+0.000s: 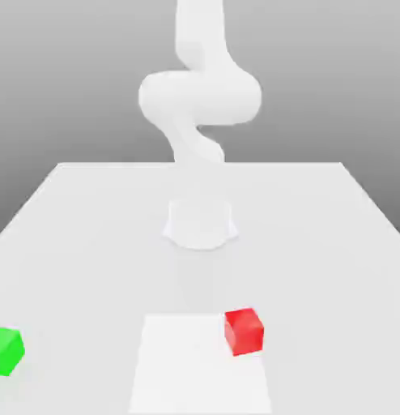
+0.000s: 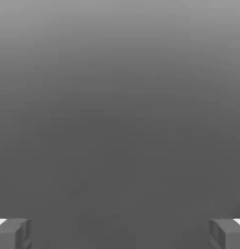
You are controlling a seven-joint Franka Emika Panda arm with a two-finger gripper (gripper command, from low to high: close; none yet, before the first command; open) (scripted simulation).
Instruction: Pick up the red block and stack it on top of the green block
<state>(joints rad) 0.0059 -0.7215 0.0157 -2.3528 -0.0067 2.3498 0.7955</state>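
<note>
Pincer point(image 2: 120, 234) open — red block point(image 1: 244, 331) bright, matte, cube-shaped.

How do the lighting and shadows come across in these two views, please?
Exterior view: bright, washed-out tabletop, pale robot arm with little shading, red block and green block strongly coloured, backdrop darkening downward; hand view: dim grey gradient, lighter at one edge, gripper fingers dark grey with small white patches beside them.

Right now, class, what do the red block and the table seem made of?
Red block: perhaps painted wood or plastic, matte; flat, evenly coloured faces without grain.
Table: material uncertain, possibly laminate; smooth, plain pale top.
</note>
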